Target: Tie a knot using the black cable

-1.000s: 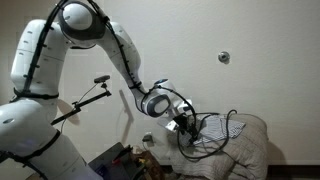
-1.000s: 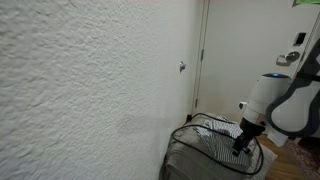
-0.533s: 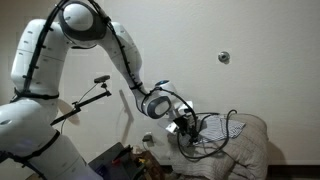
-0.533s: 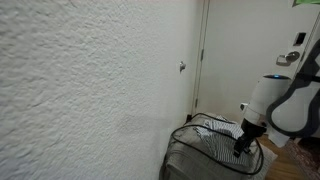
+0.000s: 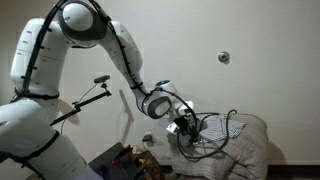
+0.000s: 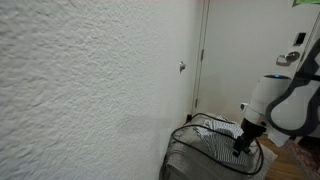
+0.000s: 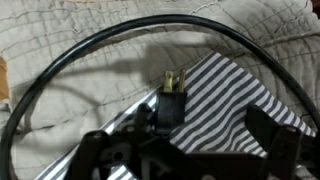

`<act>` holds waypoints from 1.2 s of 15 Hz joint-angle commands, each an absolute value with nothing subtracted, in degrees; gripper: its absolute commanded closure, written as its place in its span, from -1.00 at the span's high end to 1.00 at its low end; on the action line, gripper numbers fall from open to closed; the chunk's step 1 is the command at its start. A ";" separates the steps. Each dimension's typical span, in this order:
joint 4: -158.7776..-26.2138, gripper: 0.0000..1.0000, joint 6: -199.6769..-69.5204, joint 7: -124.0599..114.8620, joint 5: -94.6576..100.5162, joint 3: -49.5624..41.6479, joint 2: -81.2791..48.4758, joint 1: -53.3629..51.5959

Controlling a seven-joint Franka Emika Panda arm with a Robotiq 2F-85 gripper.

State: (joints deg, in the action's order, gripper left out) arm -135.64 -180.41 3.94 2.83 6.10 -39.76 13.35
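Observation:
The black cable (image 7: pixel 120 38) arcs in a wide loop over a beige quilted cover (image 7: pixel 60 40). Its plug (image 7: pixel 172 95), prongs up, lies at the edge of a striped cloth (image 7: pixel 215 100). My gripper (image 7: pixel 185 140) hangs open just above the striped cloth. The plug sits close to the left finger, between the open fingers. In both exterior views the gripper (image 5: pixel 185 127) (image 6: pixel 240 143) points down at the cable's loose loops (image 5: pixel 218 133) (image 6: pixel 205 135) on the covered mound.
A stiff black rod with a small camera on its end sticks out near the arm's base. Clutter (image 5: pixel 125 160) lies on the floor below the arm. A white wall (image 6: pixel 90 90) and a door (image 6: pixel 245 50) stand close behind the mound.

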 commanded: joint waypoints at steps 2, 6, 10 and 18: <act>-135.03 1.00 -179.47 4.08 1.41 9.58 -39.97 16.85; -135.32 1.00 -179.70 4.27 1.34 11.87 -39.88 19.52; -135.25 0.69 -180.03 4.63 1.32 13.78 -40.62 22.47; -135.29 -0.62 -180.42 4.84 1.20 16.15 -41.51 27.33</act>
